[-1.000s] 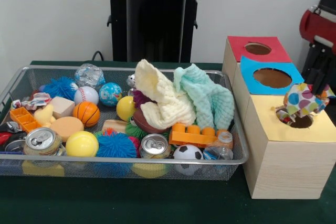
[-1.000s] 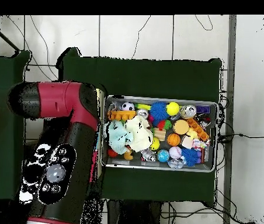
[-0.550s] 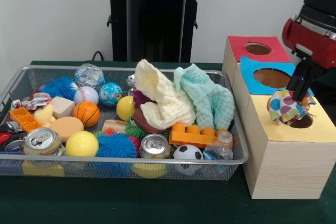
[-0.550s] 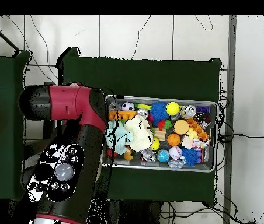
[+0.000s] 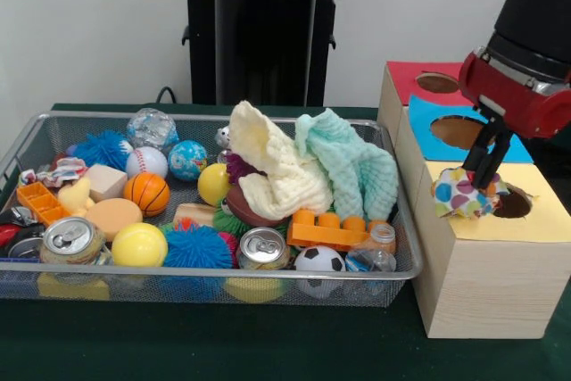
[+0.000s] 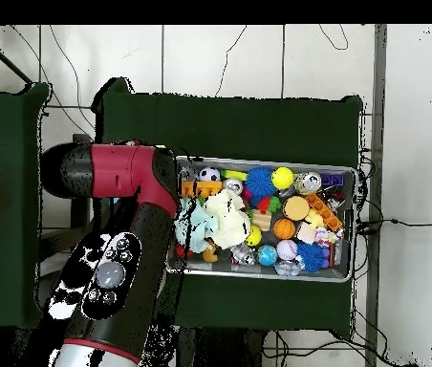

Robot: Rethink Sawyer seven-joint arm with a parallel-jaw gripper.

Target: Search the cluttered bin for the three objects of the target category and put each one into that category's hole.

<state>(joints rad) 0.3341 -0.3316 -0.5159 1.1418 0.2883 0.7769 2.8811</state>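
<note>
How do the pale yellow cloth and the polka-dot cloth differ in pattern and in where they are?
The pale yellow cloth is plain; the polka-dot cloth has coloured spots. The pale yellow cloth lies heaped in the wire bin; the polka-dot cloth hangs from the gripper beside the yellow-topped box's hole. Both are crumpled fabric.

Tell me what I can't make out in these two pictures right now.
- Sorting box: hidden under the arm in the overhead view.
- Bin bottom: buried under clutter in both views.
</note>
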